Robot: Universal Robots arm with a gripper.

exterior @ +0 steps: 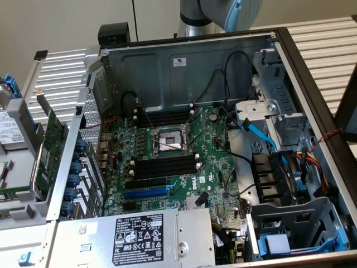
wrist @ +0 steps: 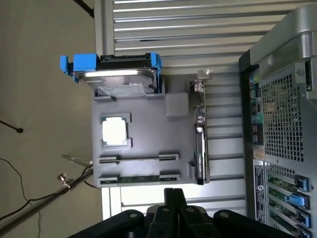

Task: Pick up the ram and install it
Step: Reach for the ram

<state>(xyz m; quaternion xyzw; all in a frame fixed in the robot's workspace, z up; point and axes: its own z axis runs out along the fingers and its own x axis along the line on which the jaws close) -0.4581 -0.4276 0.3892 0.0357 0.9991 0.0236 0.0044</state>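
Two ram sticks are all I count: long, narrow and dark green. They sit on edge, one in each of the two slotted cradles on the gray plastic tray [wrist: 148, 139]. I see the gripper's black fingers pressed together, holding nothing. Two banks of black memory slots [exterior: 167, 166] with white clips flank the square metal processor socket [exterior: 169, 142].

The arm [exterior: 220, 14], grey with a blue joint cap, is seen raised at the far edge of the surface. The black end effector [wrist: 174, 192] is held high and pointed downward, and its fingers [wrist: 171, 199] are closed against each other.
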